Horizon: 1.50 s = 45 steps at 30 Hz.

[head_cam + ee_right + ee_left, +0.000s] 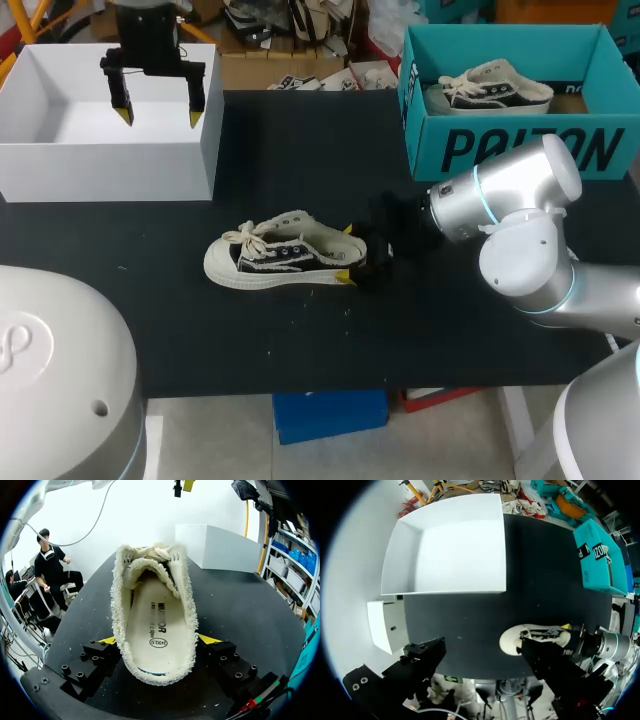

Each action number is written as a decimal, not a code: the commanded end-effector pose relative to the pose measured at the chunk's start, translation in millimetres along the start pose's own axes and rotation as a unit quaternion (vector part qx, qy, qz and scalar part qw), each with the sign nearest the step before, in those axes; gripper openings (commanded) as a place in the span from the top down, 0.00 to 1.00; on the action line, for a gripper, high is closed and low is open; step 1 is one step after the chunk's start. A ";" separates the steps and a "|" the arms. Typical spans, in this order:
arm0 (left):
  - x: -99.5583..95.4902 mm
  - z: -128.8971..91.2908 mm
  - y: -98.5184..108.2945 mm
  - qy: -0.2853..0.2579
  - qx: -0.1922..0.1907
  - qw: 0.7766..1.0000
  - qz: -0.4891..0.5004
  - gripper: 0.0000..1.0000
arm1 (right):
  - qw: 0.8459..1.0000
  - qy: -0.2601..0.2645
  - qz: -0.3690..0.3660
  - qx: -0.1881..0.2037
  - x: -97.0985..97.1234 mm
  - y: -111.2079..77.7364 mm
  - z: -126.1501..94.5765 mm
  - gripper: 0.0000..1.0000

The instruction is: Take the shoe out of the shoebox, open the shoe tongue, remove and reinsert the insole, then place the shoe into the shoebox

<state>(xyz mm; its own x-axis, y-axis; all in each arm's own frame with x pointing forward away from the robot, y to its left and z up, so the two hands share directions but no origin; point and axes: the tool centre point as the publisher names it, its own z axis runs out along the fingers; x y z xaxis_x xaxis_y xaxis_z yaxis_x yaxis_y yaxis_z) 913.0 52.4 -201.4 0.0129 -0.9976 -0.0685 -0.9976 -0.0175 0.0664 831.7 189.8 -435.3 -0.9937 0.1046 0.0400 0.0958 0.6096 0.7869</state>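
Above the white shoebox [205, 150], the left gripper [158, 110] is held with fingers spread, grasping nothing. The shoe [280, 262] is laid mid-table, and its heel is clasped from both sides by the right gripper [346, 254]. The heel should be pinned firmly while the tongue [270, 243] is lifted, so the insole [155, 625] can be drawn out cleanly. Two boxes are counted, one white and one teal box [520, 150]. Two shoes are counted, the second shoe [495, 88] lying inside the teal box. Two grippers and one insole are counted.
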 end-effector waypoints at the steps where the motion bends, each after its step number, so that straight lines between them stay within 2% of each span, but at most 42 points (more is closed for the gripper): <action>1: 17.7 -2.6 10.1 0.002 -0.004 1.000 0.005 0.00 | 1.000 0.000 0.000 0.000 -0.2 -2.4 6.3 1.00; 5: 52.7 4.1 23.9 0.002 -0.020 0.999 0.025 0.00 | 1.000 0.000 0.000 0.000 -0.2 -2.4 6.3 1.00; 8: 71.2 11.7 31.9 -0.007 -0.025 0.999 0.035 0.00 | 1.000 0.000 0.000 0.000 -0.2 -2.4 6.3 1.00; 17: 111.4 35.2 56.6 -0.029 -0.040 0.997 0.067 0.00 | 1.000 0.000 0.000 0.000 -0.2 -2.4 6.3 1.00; 33: 160.4 82.3 94.3 -0.082 -0.061 0.991 0.082 0.00 | 1.000 0.000 0.000 0.000 -0.2 -2.4 6.3 1.00; 45: 181.2 115.9 96.7 -0.112 -0.057 0.990 0.070 0.00 | 1.000 0.000 0.000 0.000 -0.2 -2.4 6.3 1.00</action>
<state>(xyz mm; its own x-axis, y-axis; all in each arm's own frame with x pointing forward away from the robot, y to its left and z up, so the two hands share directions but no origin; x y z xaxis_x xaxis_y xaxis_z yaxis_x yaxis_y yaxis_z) 810.0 -112.9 -312.4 -0.1510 -0.9584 -0.2422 -0.9749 0.1038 0.1969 831.8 189.8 -435.3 -0.9937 0.1044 0.0401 0.0957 0.6091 0.7873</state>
